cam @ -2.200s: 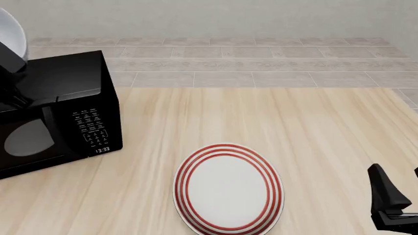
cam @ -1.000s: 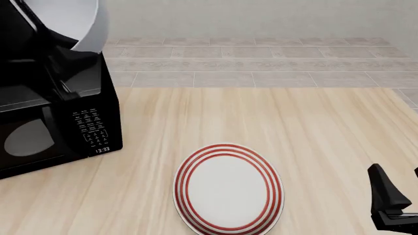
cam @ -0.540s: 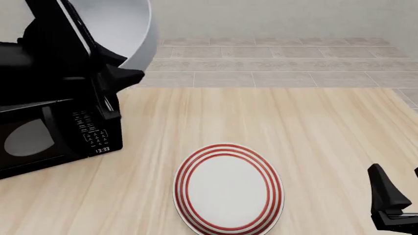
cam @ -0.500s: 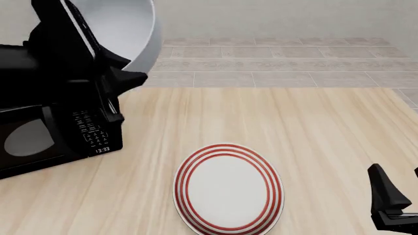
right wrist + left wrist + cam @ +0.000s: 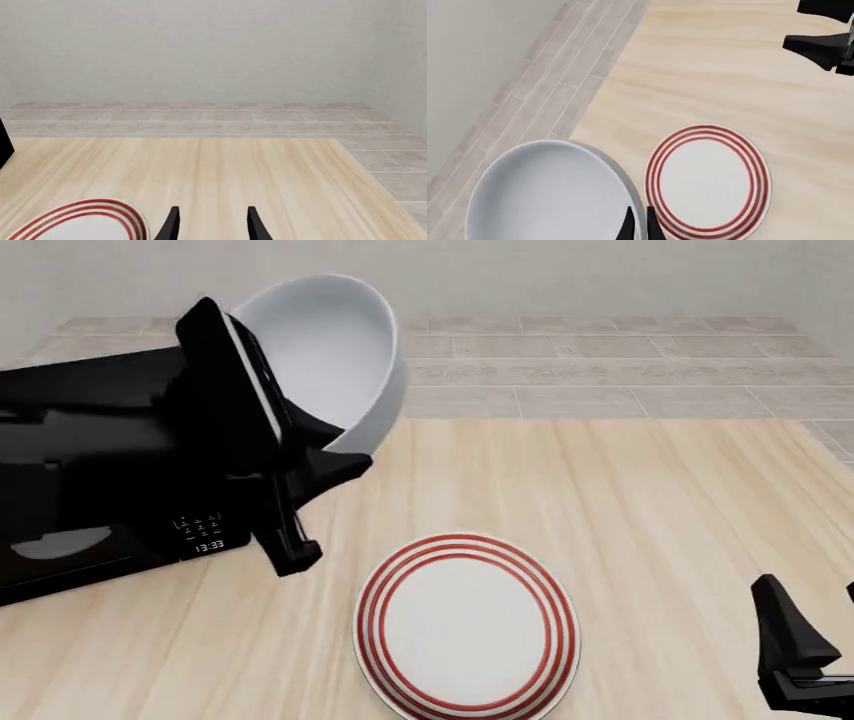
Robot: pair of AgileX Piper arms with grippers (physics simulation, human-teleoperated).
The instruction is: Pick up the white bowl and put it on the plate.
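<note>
Left hand is clamped on the rim of the white bowl, holding it tilted in the air above the table, in front of the black microwave. From where I stand the bowl hangs up and to the left of the plate, which lies flat on the table near its front edge. Right hand waits low at the right, fingers parted with nothing between them.
</note>
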